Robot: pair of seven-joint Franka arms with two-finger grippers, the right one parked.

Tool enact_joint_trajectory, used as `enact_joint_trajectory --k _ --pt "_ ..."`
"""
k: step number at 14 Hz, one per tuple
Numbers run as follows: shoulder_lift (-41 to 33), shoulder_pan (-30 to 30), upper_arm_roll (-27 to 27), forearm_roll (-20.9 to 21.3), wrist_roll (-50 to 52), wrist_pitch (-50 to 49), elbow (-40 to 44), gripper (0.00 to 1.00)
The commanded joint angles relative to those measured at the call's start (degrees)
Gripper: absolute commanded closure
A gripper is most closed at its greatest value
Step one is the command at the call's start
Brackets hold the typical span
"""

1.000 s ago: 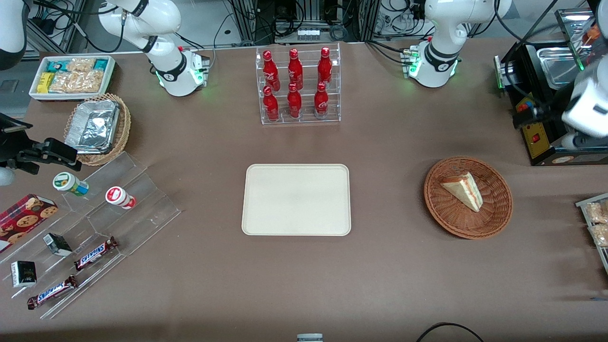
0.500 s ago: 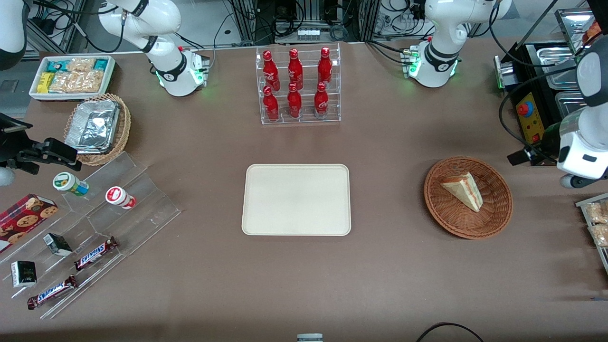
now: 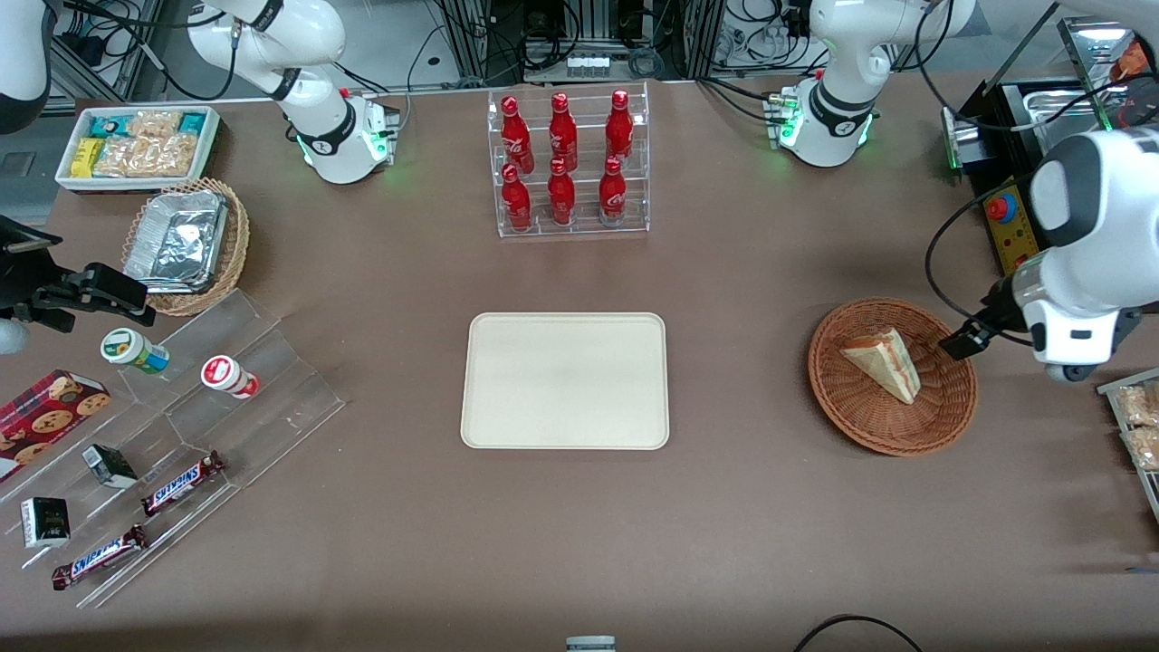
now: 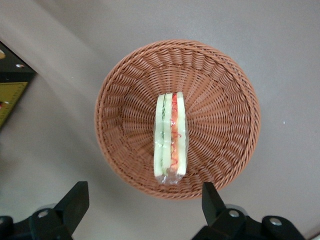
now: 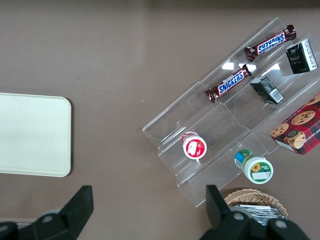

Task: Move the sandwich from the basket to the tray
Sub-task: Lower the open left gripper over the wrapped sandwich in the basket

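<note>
Wicker, reddish-brown, is what you meet at the right of the front view: the basket sits on the brown counter with the sandwich lying inside it, a white wedge with its striped side turned toward the right edge of the frame. At the frame's centre lies the tray, cream and bare, well apart from the basket. Your working arm's white wrist hangs at the right edge, just beside the basket and above the counter; the black claw itself shows below that wrist here. At upper centre stands a clear rack of red bottles.

Through the left wrist camera you look straight down into the basket, and the sandwich stands on edge in its middle, pale green and red-orange layers facing you. Your claw hovers above the basket's rim, spread wide, one black finger on either side of the wedge's line, gripping nothing and touching nothing.

From the right wrist camera you see only one end of the tray at the left edge.
</note>
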State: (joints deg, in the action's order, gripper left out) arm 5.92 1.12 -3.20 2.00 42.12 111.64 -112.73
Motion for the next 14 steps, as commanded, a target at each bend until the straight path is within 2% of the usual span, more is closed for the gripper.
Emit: enact_joint_trajectory --k 1,3,7,14 --pt "-1.1 0.7 0.0 -0.7 3.9 7.1 -5.6 0.0" --pt "0.1 0.9 0.2 -0.6 8.0 12.4 -8.0 0.0" --pt "2.2 2.0 0.2 -0.7 9.2 19.0 -11.5 0.0" --pt "4.8 2.7 0.4 -0.6 10.5 23.6 -13.1 0.0"
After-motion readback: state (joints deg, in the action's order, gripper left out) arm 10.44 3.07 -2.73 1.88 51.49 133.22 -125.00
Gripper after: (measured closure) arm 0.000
